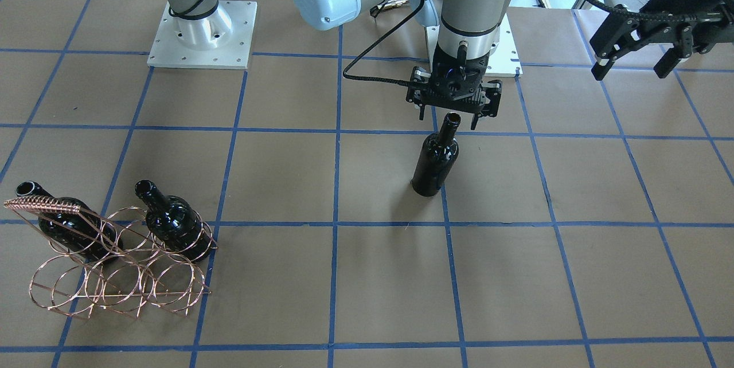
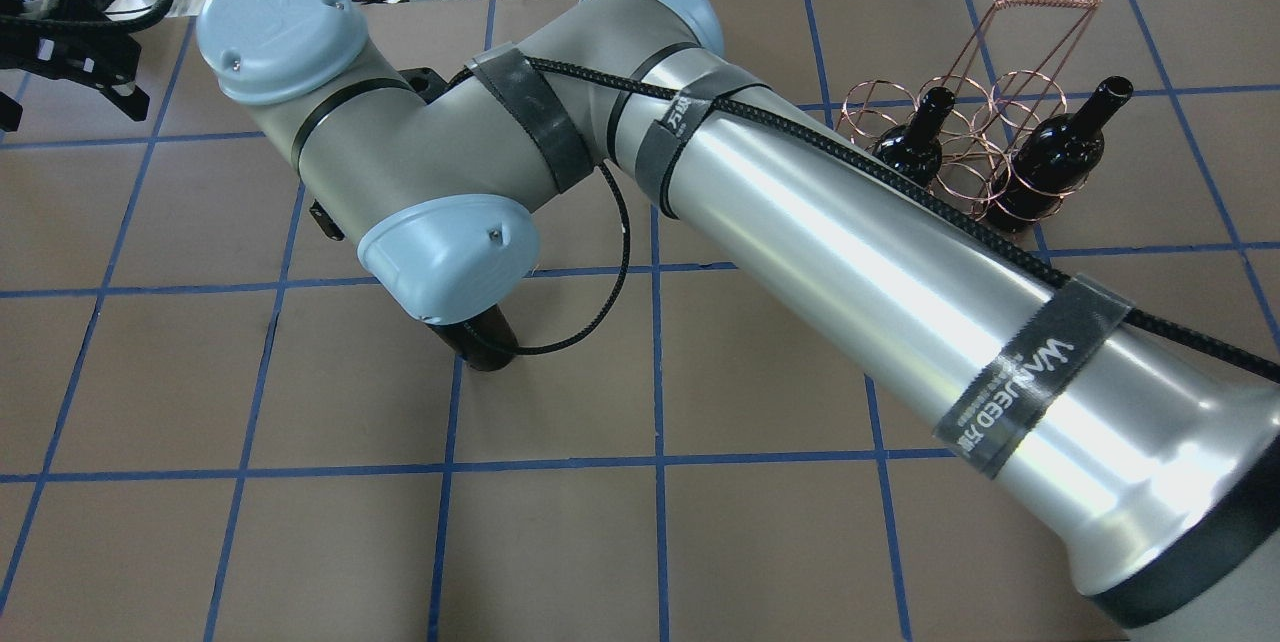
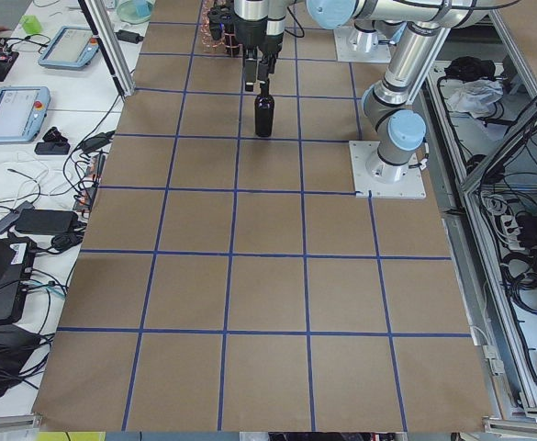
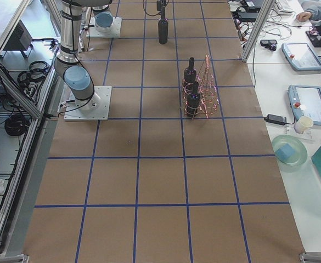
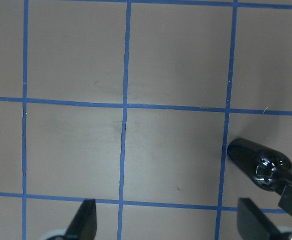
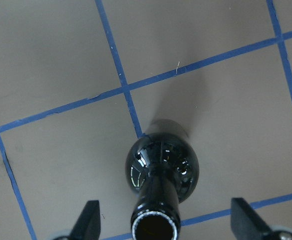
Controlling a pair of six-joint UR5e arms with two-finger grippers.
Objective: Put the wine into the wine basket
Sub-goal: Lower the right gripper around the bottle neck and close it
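Black glass bottle upright on table, outside basket, which sits at its 8 o'clock. Right gripper over bottle mouth, jaws spread wide either side of neck, not touching. Left gripper at 2 o'clock, jaws spread, empty.

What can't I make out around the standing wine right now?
- Overhead: the right arm hides the wine except its base, and the right hand entirely.
- Right wrist: the bottom edge cuts off the wine's mouth.
- Side views: the right hand is too small to judge.
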